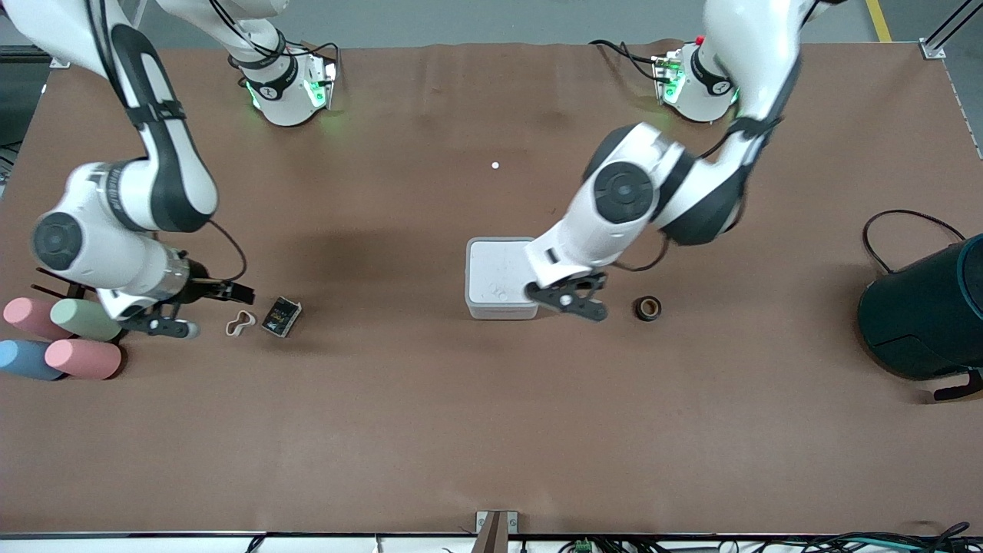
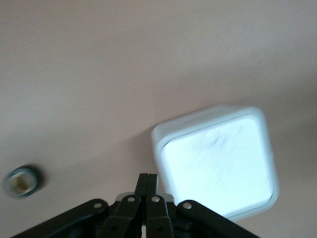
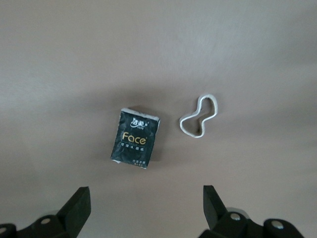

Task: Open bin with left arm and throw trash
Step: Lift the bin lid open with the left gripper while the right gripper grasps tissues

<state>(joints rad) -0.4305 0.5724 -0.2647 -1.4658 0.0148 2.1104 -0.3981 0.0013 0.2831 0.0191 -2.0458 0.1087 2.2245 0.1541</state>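
Two white robot arms reach over a brown table (image 1: 430, 430). At the right arm's end of the table, four pastel cylinders (image 1: 61, 338) in pink, green and blue lie side by side. Just beside them the right gripper (image 1: 170, 326) hangs well above the table, its fingers (image 3: 79, 208) spread wide with nothing between them. Next along lies a pale beige bent loop (image 1: 239, 324), pinched in the middle like a figure eight, and just beside it a black printed tissue packet (image 1: 281, 316) lying flat; the two are close but not touching. The right wrist view shows the loop (image 3: 200, 116) and the packet (image 3: 135, 144) on bare table near the open fingers. Near the middle of the table sits the bin (image 1: 498, 278), a small square white box with rounded corners, its flat lid closed. The left arm (image 1: 653, 184) bends down from its base and its left gripper (image 1: 572, 301) is high above the bin's edge on the side toward the left arm's end; in the left wrist view the black fingers (image 2: 147, 186) are pressed together beside the bin (image 2: 218, 158). A dark ring of tape (image 1: 647, 308) with a brown core lies on the table near that gripper. At the left arm's end of the table stands a big dark teal drum (image 1: 925, 307), with a black cable (image 1: 891, 230) looping beside it.
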